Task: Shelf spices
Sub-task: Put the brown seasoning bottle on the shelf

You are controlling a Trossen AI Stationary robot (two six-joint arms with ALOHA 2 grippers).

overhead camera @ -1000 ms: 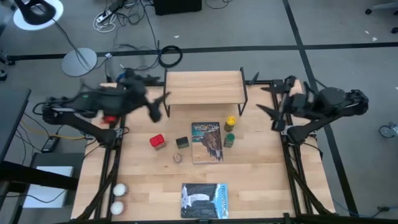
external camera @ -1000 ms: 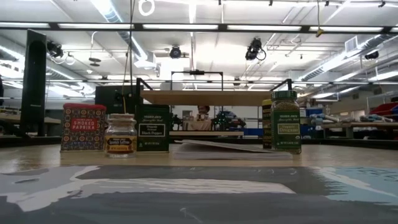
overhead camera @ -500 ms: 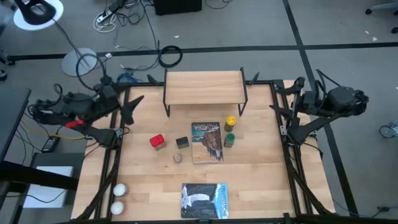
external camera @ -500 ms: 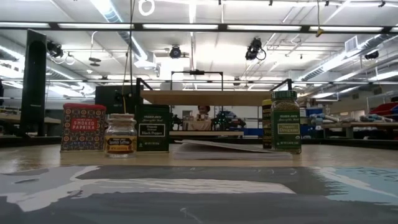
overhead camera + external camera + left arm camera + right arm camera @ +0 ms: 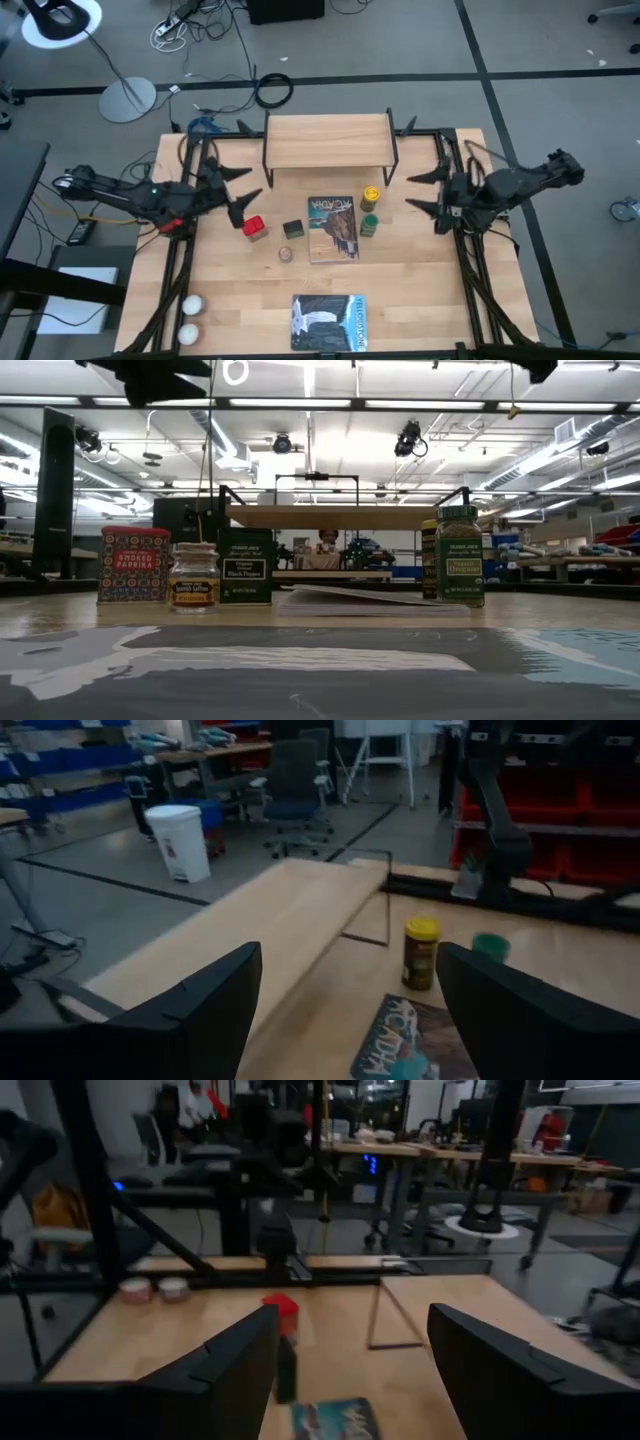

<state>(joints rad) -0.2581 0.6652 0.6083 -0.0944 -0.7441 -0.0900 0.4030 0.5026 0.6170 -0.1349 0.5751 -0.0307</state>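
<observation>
Both grippers, left and right, are seen spread and empty from above; low view shows labels on the red tin and other spices.

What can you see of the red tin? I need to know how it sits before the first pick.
The red tin is a small squarish container with a red lid and patterned red sides bearing a label that reads smoked paprika. It looks like metal. It stands upright on the tabletop, leftmost in the row of spices, in front of the shelf and off it. The tiny pale jar stands near it. The left claw hovers nearby, open, not touching.
</observation>
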